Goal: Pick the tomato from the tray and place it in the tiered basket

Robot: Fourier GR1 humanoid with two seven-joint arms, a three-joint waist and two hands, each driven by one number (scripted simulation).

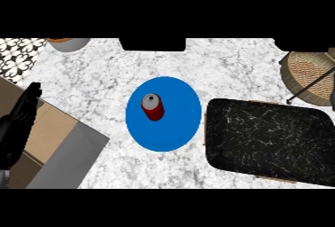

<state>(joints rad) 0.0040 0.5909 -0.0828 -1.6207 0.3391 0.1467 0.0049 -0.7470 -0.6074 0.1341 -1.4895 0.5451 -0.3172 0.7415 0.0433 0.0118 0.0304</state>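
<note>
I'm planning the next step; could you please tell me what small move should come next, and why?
Probably bring the right hand into view above the tray: that hand shows nowhere, no tomato shows on the tray, and the left hand rests open at the left edge, far from the tiered basket.

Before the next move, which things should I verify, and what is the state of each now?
1. Tomato in view: not ok; none shows on the tray.
2. Basket in view: ok; upper right, partly cut off.
3. Left robot hand free: ok; open at the left edge, holding nothing.
4. Right robot hand in view: not ok; it does not show.
5. Can clear of the tray: ok; upright on the plate, apart from the tray.
</note>
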